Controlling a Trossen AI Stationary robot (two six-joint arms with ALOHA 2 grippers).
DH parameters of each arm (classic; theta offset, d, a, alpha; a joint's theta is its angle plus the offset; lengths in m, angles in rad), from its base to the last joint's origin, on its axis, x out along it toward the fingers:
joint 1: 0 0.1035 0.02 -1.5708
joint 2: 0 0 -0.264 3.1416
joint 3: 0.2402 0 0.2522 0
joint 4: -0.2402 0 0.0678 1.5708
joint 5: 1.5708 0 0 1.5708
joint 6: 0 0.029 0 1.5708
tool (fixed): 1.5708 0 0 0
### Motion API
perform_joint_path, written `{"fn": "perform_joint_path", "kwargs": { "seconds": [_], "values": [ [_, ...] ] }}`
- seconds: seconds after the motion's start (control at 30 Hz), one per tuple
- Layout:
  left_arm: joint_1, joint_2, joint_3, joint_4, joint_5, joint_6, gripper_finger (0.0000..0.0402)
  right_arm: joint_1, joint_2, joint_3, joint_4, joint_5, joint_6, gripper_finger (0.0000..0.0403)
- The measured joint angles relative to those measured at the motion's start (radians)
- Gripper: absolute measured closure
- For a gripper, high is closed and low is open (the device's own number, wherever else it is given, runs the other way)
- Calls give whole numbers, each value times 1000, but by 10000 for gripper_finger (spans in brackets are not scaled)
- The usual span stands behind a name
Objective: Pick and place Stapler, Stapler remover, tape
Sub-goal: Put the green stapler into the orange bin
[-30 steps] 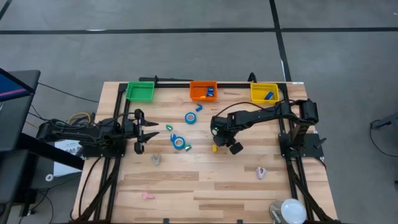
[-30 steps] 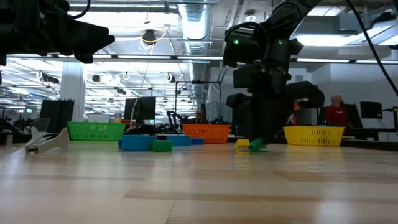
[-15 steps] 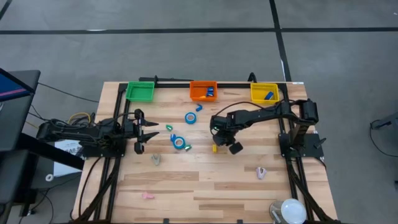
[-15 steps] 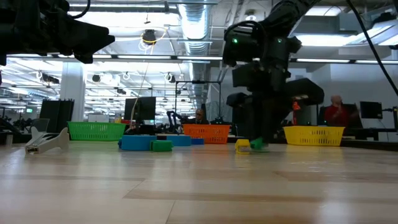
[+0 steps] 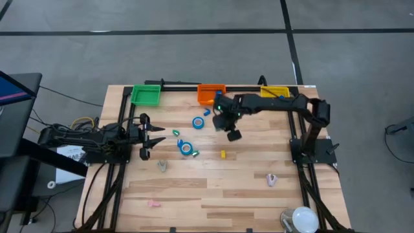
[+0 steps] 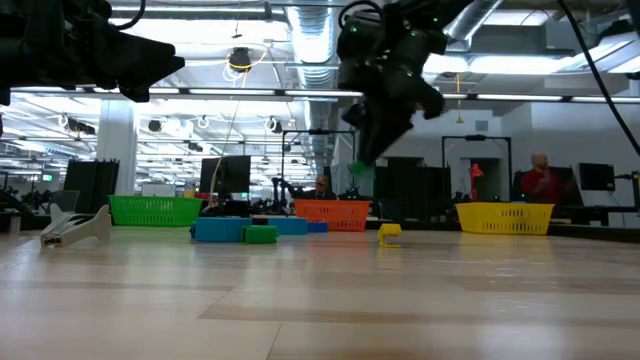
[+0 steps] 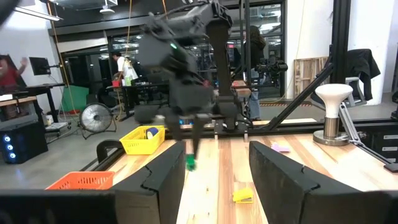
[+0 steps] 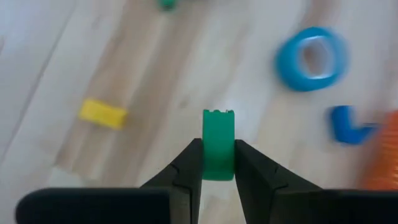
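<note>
My right gripper [image 8: 217,146] is shut on a small green stapler [image 8: 217,127] and hangs in the air over the table's far middle [image 5: 221,123], near the orange bin [image 5: 211,95]. The low view shows it high above the wood [image 6: 362,160]. Blue tape rolls lie flat on the table [image 5: 198,122] [image 5: 186,147]; one shows below the right gripper [image 8: 311,57]. A small yellow stapler [image 5: 223,154] lies on the table. My left gripper [image 5: 158,136] waits open at the table's left. My right gripper pinches the green stapler between its two fingers [image 8: 189,165], which sit on its two long flat sides [image 8: 217,162]. The fingers come from above, pointing down. The stapler is lifted clear of the table, and its notched end [image 8: 217,114] sticks out past the fingertips.
Green [image 5: 146,95], orange and yellow [image 5: 275,96] bins stand along the far edge. A blue piece [image 5: 207,111], small green pieces [image 5: 176,132], a grey remover [image 5: 162,166] and pink removers [image 5: 272,179] [image 5: 153,203] lie scattered. A lamp [image 5: 301,219] stands at the near right corner.
My right gripper has risen from the table beside the yellow stapler and moved toward the far edge and the orange bin, carrying the green stapler, which is now lifted clear. The yellow stapler has stayed where it was.
</note>
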Motion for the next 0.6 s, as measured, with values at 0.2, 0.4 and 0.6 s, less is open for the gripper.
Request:
{"fn": "perform_joint_path", "kwargs": {
  "seconds": [0.2, 0.4, 0.6],
  "values": [
    [0, 0, 0, 0, 0, 0, 234, -101, 0, 92, 8, 0, -8, 333],
    [0, 0, 0, 0, 0, 0, 234, -218, 0, 151, 45, 0, -11, 333],
    [0, 0, 0, 0, 0, 0, 234, -314, 0, 162, 114, 0, -10, 333]
  ]
}}
